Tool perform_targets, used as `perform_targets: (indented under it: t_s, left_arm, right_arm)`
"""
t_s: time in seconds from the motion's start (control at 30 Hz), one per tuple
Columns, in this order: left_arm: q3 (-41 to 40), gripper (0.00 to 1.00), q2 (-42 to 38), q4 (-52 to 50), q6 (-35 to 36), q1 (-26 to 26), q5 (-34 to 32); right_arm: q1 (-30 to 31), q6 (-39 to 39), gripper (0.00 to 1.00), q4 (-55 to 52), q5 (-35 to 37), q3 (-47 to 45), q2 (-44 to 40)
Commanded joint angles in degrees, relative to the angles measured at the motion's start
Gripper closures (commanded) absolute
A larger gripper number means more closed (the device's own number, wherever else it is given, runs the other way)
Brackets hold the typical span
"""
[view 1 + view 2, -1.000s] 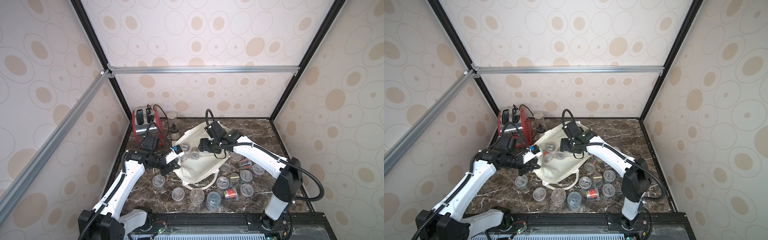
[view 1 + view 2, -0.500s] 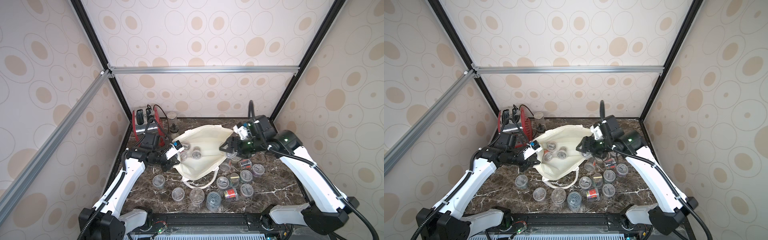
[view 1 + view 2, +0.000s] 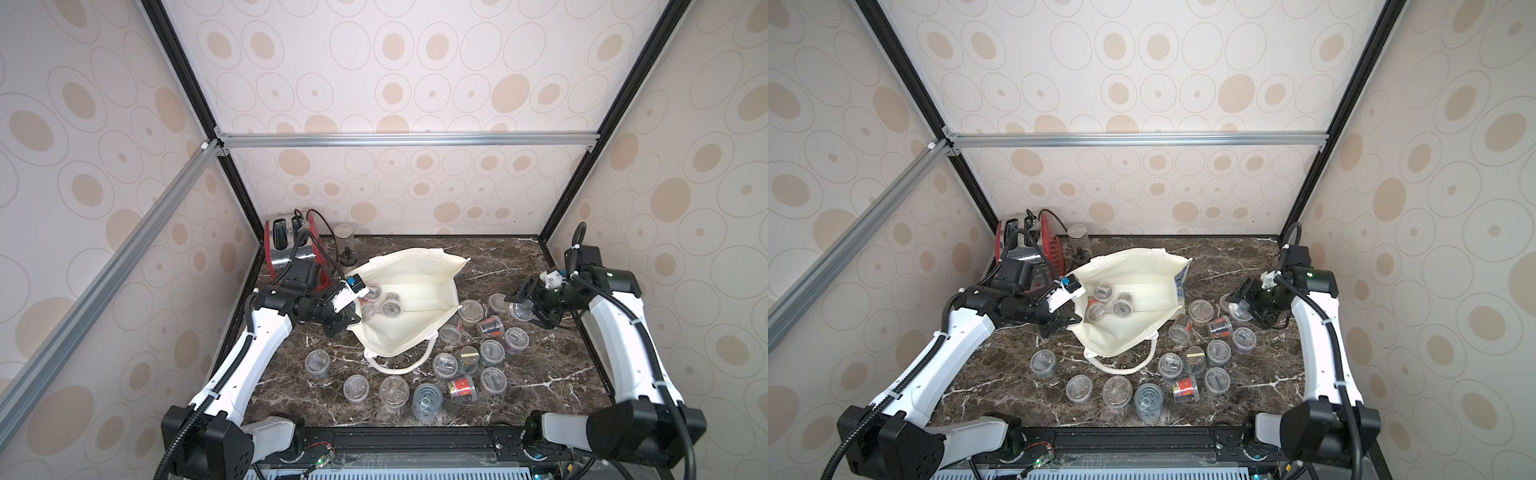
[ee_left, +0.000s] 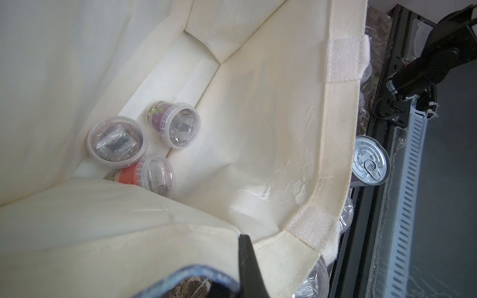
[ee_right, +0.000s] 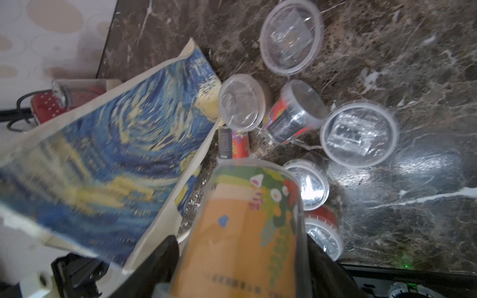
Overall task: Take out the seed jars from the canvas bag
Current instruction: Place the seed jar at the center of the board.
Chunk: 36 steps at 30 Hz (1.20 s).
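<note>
Right tool (image 3: 528,308) swung clear of canvas bag (image 3: 415,274), clasping seed jar (image 5: 240,219)

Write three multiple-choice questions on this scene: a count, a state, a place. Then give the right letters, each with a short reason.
1. How many seed jars show inside the canvas bag? A. one B. six C. three
2. The right gripper is: A. shut on an orange-labelled seed jar B. open and empty C. out of view
3. Where is the metal can? A. in the bag B. on the table, outside the bag C. in the right gripper

C: the left wrist view shows three. A: fingers flank it in the right wrist view. B: it stands at the table's front.
</note>
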Motion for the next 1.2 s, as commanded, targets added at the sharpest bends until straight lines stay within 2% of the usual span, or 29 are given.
perform_targets:
  t_s: [0.0, 0.07, 0.13, 0.3, 0.43, 0.6, 0.8, 0.87, 1.03, 1.17]
  left_arm:
    - [3.0, 1.0, -0.2, -1.4, 1.4, 0.1, 1.8]
    - [3.0, 1.0, -0.1, -1.6, 1.4, 0.1, 2.0]
    - [3.1, 1.0, -0.1, -1.7, 1.7, 0.1, 2.2]
    - [3.2, 1.0, -0.3, -2.3, 3.1, 0.1, 2.5]
    - [2.4, 1.0, -0.1, -1.8, 3.1, 0.1, 2.9]
    - [2.0, 1.0, -0.2, -2.3, 3.6, 0.1, 4.1]
    - [1.6, 1.0, -0.3, -2.7, 4.2, 0.1, 4.4]
    - [1.6, 1.0, -0.4, -3.0, 4.5, 0.1, 4.2]
    - [1.0, 1.0, -1.0, -4.4, 6.0, 0.1, 4.2]
    - [0.3, 1.0, -2.0, -4.6, 6.4, 0.2, 3.8]
  right_arm:
    - [-2.7, -2.6, 0.27, 3.4, 0.8, -0.3, 4.9]
    - [-3.7, -3.5, 0.28, 2.9, 2.9, 0.0, 7.8]
    - [-3.9, -4.4, 0.27, 2.7, 10.0, 0.4, 9.7]
    - [-6.6, -6.0, 0.27, 2.2, 14.2, 2.0, 15.6]
    - [-6.5, -8.5, 0.29, -0.8, 11.6, 6.0, 23.6]
    - [-6.1, -10.3, 0.27, -3.1, 18.5, 10.6, 29.3]
    - [-6.1, -11.0, 0.24, -2.6, 16.2, 11.9, 35.1]
    - [-6.0, -11.1, 0.22, -2.3, 14.4, 12.1, 36.0]
    - [-5.7, -11.7, 0.2, -3.6, 16.5, 14.8, 37.8]
    - [-4.6, -11.9, 0.19, -4.5, 18.1, 16.6, 35.7]
